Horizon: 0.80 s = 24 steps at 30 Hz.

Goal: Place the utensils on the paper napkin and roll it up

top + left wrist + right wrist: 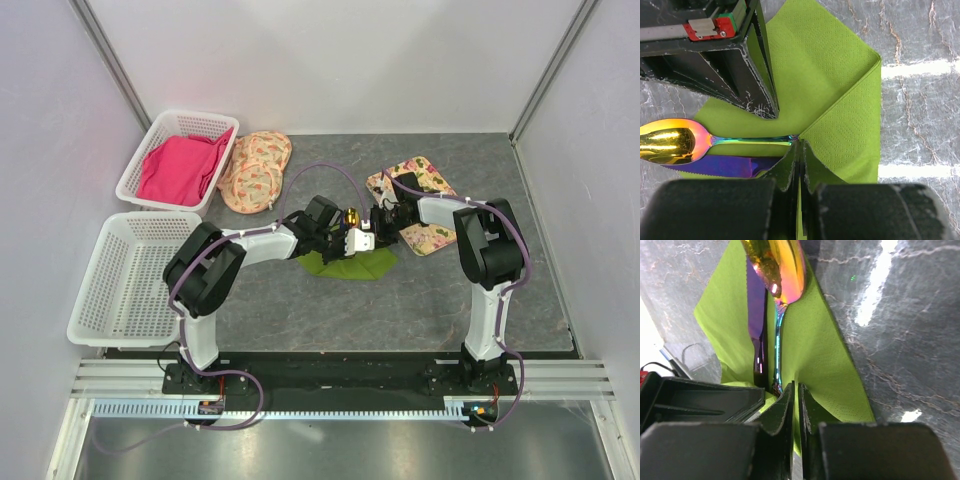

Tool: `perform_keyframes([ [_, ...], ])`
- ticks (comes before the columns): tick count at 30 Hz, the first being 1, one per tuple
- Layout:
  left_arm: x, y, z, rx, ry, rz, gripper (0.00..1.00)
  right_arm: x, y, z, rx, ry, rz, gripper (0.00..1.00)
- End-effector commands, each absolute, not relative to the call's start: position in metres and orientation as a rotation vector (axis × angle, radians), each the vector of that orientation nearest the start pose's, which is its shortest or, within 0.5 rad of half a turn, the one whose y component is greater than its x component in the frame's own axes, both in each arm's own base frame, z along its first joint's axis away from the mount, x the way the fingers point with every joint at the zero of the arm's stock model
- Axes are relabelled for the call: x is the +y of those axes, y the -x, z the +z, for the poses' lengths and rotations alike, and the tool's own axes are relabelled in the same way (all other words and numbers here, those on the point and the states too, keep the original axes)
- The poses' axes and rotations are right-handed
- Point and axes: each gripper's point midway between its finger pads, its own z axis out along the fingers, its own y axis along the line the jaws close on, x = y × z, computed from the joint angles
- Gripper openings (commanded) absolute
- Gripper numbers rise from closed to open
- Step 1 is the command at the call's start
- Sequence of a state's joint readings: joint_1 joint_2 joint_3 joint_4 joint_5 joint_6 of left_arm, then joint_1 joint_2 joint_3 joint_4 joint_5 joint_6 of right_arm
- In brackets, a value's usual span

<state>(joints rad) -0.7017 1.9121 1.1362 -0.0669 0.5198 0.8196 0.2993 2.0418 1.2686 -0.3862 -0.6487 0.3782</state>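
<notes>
The lime-green paper napkin (pixel 352 266) lies mid-table, one flap folded over the utensil handles (pixel 840 100). Two utensils rest on it side by side. The spoon's gold bowl (pixel 665 145) and the dark-blue knife blade (pixel 725 166) stick out past its edge, as the right wrist view also shows for the spoon (pixel 782 265) and knife (pixel 756 315). My left gripper (pixel 800 142) is shut, with a thin edge of napkin pinched between its jaws. My right gripper (pixel 796 386) faces it from the other side, jaws nearly together on a raised napkin fold (pixel 825 355). Both grippers meet over the napkin (pixel 360 238).
Two white baskets stand at the left; the far one (pixel 165 130) holds a pink cloth (pixel 180 165), and the near one (pixel 120 275) has nothing in it. Floral mats lie at the back centre (pixel 255 170) and under the right arm (pixel 425 205).
</notes>
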Motion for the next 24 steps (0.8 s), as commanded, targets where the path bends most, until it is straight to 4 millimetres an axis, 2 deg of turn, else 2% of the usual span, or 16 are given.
perform_keyframes([
  [1, -0.355, -0.333, 0.045, 1.506, -1.72, -0.543, 0.02, 0.242, -0.351, 0.05, 2.714, 0.119, 1.156, 0.13],
  [6, -0.355, -0.333, 0.041, 1.513, -1.722, -0.541, 0.02, 0.245, -0.344, 0.069, 2.683, 0.107, 1.215, 0.12],
  [12, -0.353, -0.333, 0.038, 1.515, -1.729, -0.53, 0.02, 0.244, -0.31, 0.053, 2.753, -0.026, 1.315, 0.07],
  [17, -0.354, -0.334, 0.038, 1.519, -1.725, -0.53, 0.02, 0.249, -0.3, 0.05, 2.741, -0.099, 1.411, 0.02],
  [18, -0.354, -0.334, 0.038, 1.518, -1.725, -0.532, 0.02, 0.249, -0.293, 0.047, 2.754, -0.111, 1.436, 0.01],
  [24, -0.354, -0.334, 0.037, 1.514, -1.729, -0.532, 0.02, 0.245, -0.284, 0.03, 2.786, -0.117, 1.403, 0.01],
])
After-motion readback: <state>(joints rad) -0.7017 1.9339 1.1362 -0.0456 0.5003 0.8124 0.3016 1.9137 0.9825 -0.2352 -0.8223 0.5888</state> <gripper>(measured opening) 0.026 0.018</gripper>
